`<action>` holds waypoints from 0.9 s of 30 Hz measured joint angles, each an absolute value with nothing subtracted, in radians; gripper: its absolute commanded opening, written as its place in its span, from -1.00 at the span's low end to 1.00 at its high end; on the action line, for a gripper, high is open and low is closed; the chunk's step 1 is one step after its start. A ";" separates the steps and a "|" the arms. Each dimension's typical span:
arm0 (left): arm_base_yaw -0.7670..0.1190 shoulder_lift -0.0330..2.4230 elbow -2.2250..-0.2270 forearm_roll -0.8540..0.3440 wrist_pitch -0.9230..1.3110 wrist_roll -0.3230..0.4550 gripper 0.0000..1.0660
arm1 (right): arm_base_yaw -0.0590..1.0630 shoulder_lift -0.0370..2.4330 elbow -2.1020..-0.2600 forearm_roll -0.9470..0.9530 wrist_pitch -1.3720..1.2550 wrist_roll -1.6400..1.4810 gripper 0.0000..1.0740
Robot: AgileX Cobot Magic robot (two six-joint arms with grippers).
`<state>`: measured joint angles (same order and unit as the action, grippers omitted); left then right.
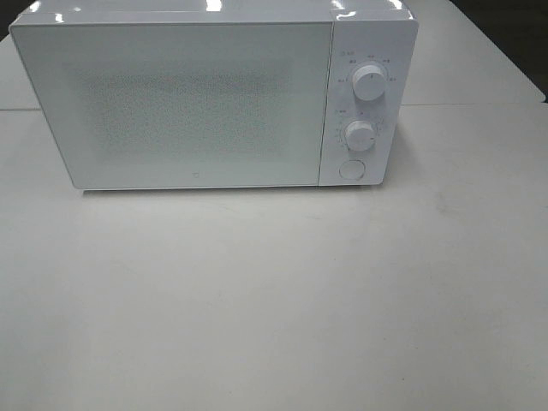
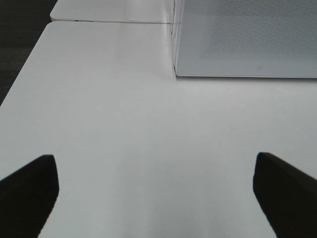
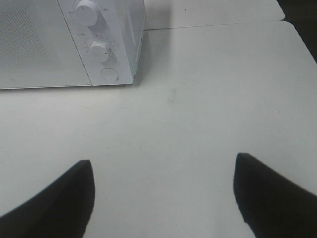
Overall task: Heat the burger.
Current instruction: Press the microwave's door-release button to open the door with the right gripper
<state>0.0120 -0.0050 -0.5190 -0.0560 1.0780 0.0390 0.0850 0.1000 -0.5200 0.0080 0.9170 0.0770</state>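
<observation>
I cannot tell where the burger is; no view shows it. One white microwave (image 1: 171, 103) sits on the table (image 1: 274, 300), door shut. It has a top knob (image 1: 370, 81), a lower knob (image 1: 360, 134) and one round button (image 1: 352, 169). The marks by the knobs are too small to read. The left gripper (image 2: 154, 163) is spread wide and the right gripper is part open; both hold nothing.

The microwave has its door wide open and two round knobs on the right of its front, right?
No. The microwave door is shut, not open, as the exterior high view shows. Its upper knob and lower knob are round and on the right of its front.
</observation>
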 measured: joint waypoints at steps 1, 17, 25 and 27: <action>0.012 -0.005 -0.519 -0.056 1.078 0.039 0.88 | 0.085 0.116 -0.520 0.008 0.898 0.077 0.41; 0.012 -0.005 -0.519 -0.056 1.078 0.039 0.88 | 0.085 0.532 -0.500 0.008 0.453 0.077 0.41; 0.012 -0.005 -0.519 -0.056 1.077 0.039 0.88 | 0.085 0.745 -0.496 0.008 0.283 0.077 0.41; 0.012 -0.005 -0.519 -0.056 1.077 0.039 0.88 | 0.085 0.794 -0.496 0.008 0.235 0.077 0.41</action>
